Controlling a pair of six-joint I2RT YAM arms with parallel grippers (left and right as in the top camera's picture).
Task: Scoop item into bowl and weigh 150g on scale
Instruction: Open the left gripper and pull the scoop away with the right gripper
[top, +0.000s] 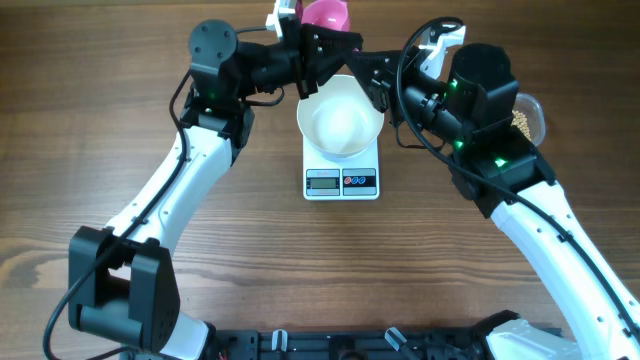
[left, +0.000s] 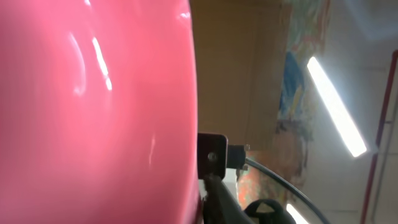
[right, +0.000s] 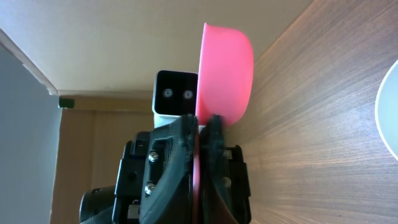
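Right claw (right: 200, 134) was clamped on the pink scoop (right: 227, 68); pink swamped my left view, so I couldn't tell the left claw's (top: 330, 58) state.

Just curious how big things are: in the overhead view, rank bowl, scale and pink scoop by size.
1. bowl and scale: similar width, bowl nearer the camera, so unranked.
2. pink scoop, partly out of frame.

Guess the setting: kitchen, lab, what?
Probably a robot lab or test room, not a kitchen: a brown wooden table, a small white square kitchen scale between two robot arms, long ceiling strip lights.
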